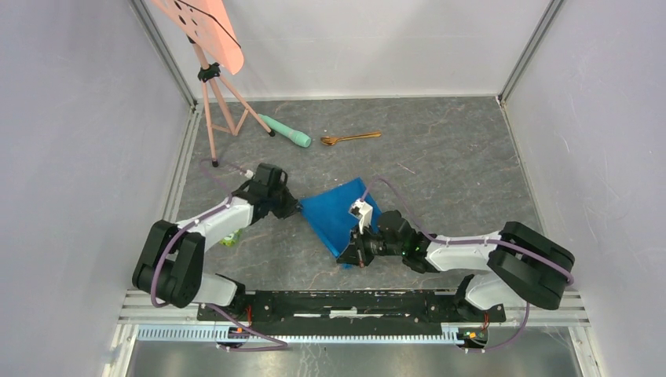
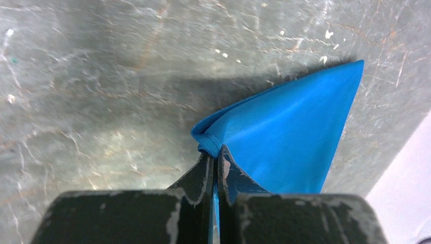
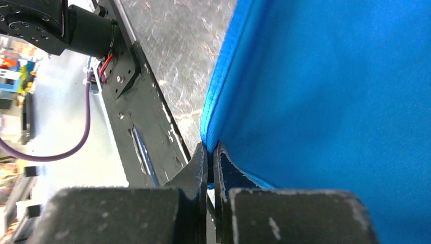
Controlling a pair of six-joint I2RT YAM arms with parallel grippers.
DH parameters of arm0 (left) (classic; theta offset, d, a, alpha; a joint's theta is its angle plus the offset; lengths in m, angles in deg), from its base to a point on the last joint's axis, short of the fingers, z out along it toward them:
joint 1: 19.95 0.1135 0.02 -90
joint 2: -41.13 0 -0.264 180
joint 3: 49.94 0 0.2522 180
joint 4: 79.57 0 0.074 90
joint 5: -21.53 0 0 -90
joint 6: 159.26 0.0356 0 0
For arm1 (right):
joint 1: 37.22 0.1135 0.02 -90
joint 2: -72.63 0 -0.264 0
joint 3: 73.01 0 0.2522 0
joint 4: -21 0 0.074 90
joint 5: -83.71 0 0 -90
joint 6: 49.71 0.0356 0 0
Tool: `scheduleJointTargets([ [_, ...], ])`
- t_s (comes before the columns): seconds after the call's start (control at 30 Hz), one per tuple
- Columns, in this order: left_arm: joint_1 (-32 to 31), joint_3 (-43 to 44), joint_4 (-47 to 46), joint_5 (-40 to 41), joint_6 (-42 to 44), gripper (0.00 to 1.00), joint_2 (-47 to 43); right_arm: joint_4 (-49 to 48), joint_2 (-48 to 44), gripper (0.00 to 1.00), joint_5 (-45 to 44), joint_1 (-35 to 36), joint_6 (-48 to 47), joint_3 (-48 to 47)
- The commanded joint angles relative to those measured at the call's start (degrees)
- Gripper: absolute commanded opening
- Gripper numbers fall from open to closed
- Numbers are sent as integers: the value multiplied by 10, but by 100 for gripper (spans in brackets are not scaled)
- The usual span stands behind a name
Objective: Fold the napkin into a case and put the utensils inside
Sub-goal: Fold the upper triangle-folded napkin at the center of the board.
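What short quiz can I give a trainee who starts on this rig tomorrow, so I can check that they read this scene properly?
1. True or false: the left claw is shut on a folded corner of the napkin.
2. Where do the utensils lie? A: tucked inside the napkin. B: bare on the table, beyond the napkin. C: off the table.
3. Fill the gap: the right claw is shut on the hem of the ____.

Key: 1 true; 2 B; 3 napkin.
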Motion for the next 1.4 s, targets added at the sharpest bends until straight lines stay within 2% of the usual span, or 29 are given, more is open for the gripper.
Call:
scheduleJointTargets([
  [0.0, -61, 134, 210, 192, -37, 2, 5, -126, 30, 0, 120, -24, 82, 65],
  [0.2, -146, 296, 446, 344, -169, 2, 105, -216, 57, 0, 179, -55, 128, 118],
  [0.33, -180, 403, 552, 389, -232, 2, 182, -216, 42, 0, 188, -82, 121, 146],
  [0.5, -214, 493, 618, 436, -291, 2, 263, -195, 25, 0, 201, -117, 101, 171],
  [0.67, -229, 588, 688, 469, -321, 2, 334, -163, 19, 0, 206, -141, 67, 177],
  [0.73, -230, 596, 687, 465, -313, 2, 342, -142, 19, 0, 202, -142, 46, 170],
  [0.87, -224, 518, 572, 424, -215, 2, 291, -83, 5, 0, 199, -141, 3, 143],
  [0.93, -214, 458, 475, 368, -146, 2, 251, -70, -2, 1, 198, -142, -2, 131],
  [1.0, -201, 384, 378, 303, -76, 7, 198, -74, -5, 1, 198, -141, 4, 125],
  [1.03, -196, 348, 329, 271, -49, 15, 172, -76, -6, 1, 196, -141, 6, 123],
  [1.07, -190, 302, 269, 245, -23, 29, 139, -78, -8, 1, 191, -141, 10, 119],
  [1.13, -175, 208, 156, 205, 7, 52, 70, -83, -8, 0, 183, -141, 17, 110],
  [1.2, -152, 130, 62, 165, 22, 67, 14, -85, -3, 0, 176, -140, 23, 92],
  [1.37, -85, 45, -10, 50, 44, 87, -59, -74, 11, 0, 165, -136, 26, 59],
])
